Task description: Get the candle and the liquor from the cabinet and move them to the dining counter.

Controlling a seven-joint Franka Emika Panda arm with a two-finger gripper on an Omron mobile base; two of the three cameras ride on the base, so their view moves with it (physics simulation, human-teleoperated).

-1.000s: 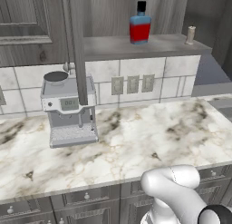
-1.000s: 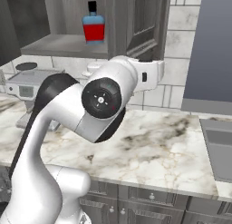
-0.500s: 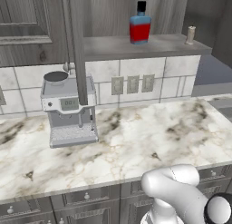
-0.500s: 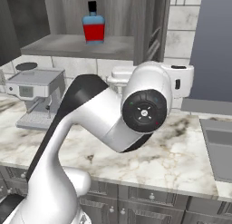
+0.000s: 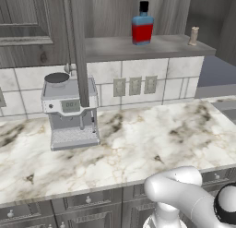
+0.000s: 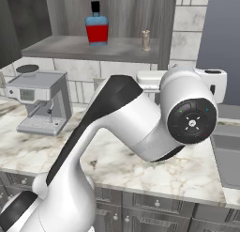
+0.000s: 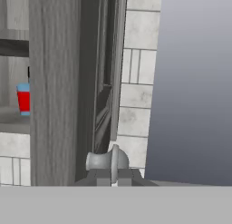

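Observation:
The liquor (image 5: 143, 25) stands upright on the open shelf of the cabinet (image 5: 138, 48), blue above and red below, with a black cap. The candle (image 5: 194, 35) stands near the shelf's right end, apart from the bottle. The right base view shows the liquor (image 6: 96, 27) and the candle (image 6: 146, 40) above my arm. In the hand view my gripper (image 7: 113, 177) sits right at the round knob (image 7: 108, 160) of the edge-on cabinet door (image 7: 56, 82), fingers close together around it. A strip of the liquor (image 7: 23, 99) peeks out left of that door.
A silver coffee machine (image 5: 71, 111) stands on the marble worktop (image 5: 152, 144) below the shelf. The open left door (image 5: 77, 47) hangs edge-on above it. A sink (image 6: 229, 156) lies at the right. My arm's big elbow (image 6: 187, 118) blocks the worktop's middle.
My arm has swung to the right across the right base view, and its elbow joint now sits further right. Bottle, candle and coffee machine have stayed put.

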